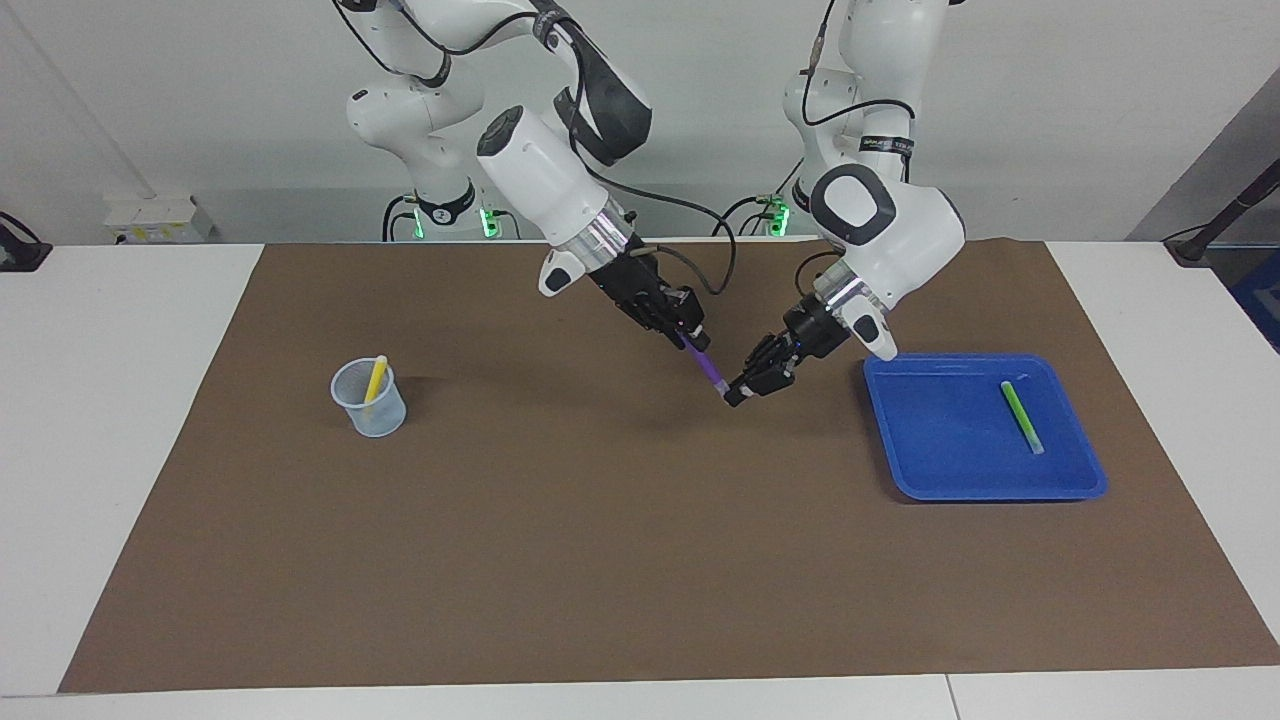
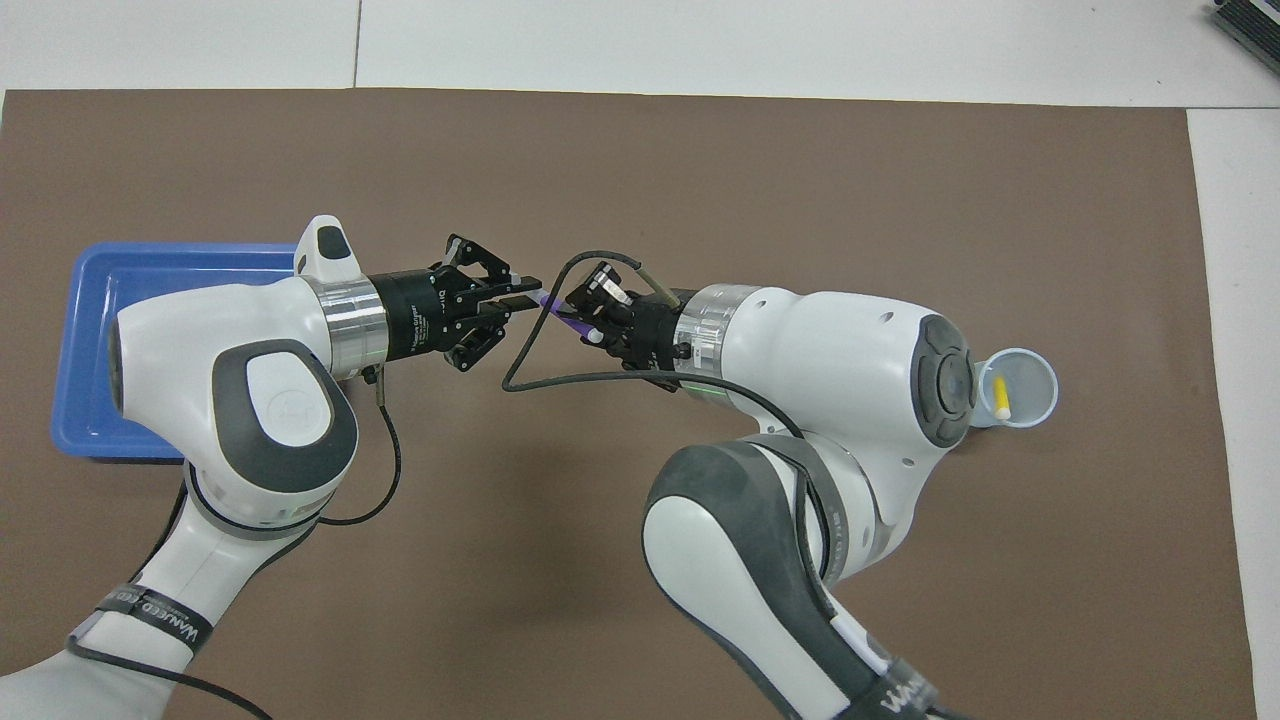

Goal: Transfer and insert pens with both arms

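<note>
A flat brown mat (image 1: 620,560) with a matte, paper-like face covers most of the white table (image 1: 110,420). Two glossy white jointed arms meet above the middle of the mat. The left arm (image 1: 880,225) ends in the black left gripper (image 1: 738,393), whose fingertips are closed on the lower end of the slim purple pen (image 1: 708,368). The right arm (image 1: 540,180) ends in the right gripper (image 1: 692,340), which has the pen's upper end between its fingers; whether they have fully clamped it I cannot tell. The pen hangs slanted in the air between both grippers, clear of the mat. A shallow rectangular blue plastic tray (image 1: 930,470) with rounded corners lies at the mat's edge toward the left arm's end; the green pen (image 1: 1022,416) lies flat in it. A small translucent tapered cup (image 1: 372,405) stands toward the right arm's end of the mat, with the yellow pen (image 1: 374,378) leaning inside it against the rim.
</note>
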`<state>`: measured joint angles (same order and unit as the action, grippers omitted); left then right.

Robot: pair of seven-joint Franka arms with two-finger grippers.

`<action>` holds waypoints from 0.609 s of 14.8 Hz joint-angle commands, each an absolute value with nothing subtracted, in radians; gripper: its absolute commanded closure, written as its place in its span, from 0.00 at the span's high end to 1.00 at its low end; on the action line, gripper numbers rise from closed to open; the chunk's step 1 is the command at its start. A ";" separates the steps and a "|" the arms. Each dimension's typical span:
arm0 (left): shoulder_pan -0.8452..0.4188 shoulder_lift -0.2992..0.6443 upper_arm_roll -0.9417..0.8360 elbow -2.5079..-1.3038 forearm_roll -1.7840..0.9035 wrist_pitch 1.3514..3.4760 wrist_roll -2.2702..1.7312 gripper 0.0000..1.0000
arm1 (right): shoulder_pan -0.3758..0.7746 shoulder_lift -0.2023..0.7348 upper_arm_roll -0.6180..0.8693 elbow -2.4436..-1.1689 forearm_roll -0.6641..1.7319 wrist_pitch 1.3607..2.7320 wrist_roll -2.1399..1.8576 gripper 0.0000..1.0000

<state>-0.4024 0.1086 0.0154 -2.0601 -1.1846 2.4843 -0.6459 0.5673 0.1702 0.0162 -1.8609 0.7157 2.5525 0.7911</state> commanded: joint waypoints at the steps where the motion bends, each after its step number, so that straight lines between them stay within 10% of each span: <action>1: -0.420 0.078 0.023 -2.092 -1.201 2.499 -0.650 0.00 | 0.552 0.170 0.021 -1.859 0.747 2.542 0.752 0.00; 9: -0.423 0.078 0.023 -2.091 -1.201 2.503 -0.657 0.00 | 0.537 0.166 0.012 -1.852 0.735 2.441 0.675 0.00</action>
<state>-0.4031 0.1082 0.0127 -2.0650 -1.1856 2.4836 -0.6551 0.5628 0.1699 0.0138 -1.8566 0.7217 2.5265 0.7532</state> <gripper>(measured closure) 0.841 0.806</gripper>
